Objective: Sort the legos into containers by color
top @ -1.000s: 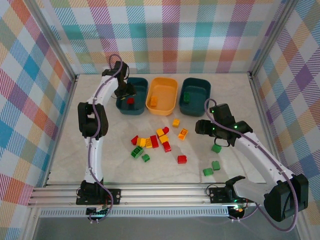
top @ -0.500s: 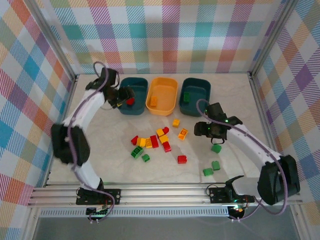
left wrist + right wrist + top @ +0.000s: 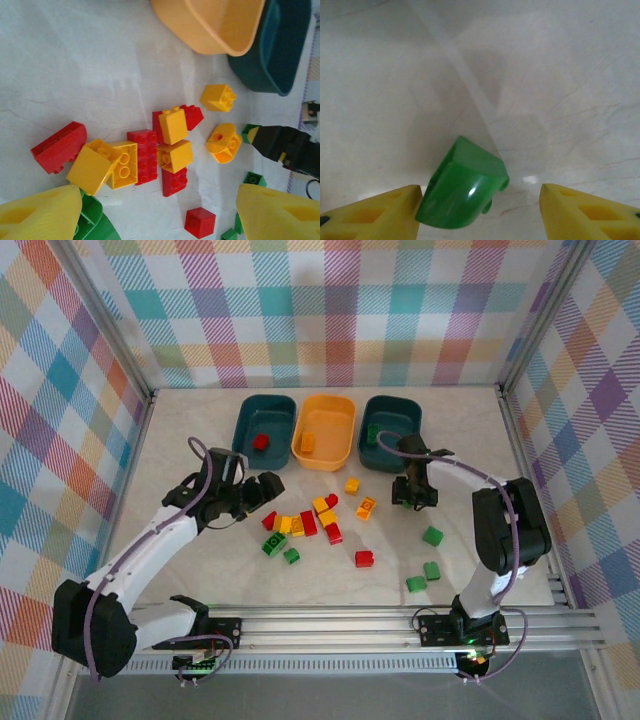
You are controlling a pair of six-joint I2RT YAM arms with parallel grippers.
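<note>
Wide-open left hand (image 3: 160, 215) above studded legos (image 3: 172, 125); right hand (image 3: 480, 210) open around glossy curved green lego (image 3: 462, 185)

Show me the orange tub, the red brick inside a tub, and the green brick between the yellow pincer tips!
orange tub (image 3: 335, 428): top view, its floor.
red brick (image 3: 260, 442): top view, its top.
green brick (image 3: 462, 192): right wrist view, its shiny curved side.

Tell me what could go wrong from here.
1. The green brick lies tilted and off-centre, beside one finger of the open right end effector; closing could knock it away.
2. The open left end effector faces red and yellow bricks packed touching; a pinch may take mixed colours.
3. The right end effector is close beyond that pile; the arms might clash.
</note>
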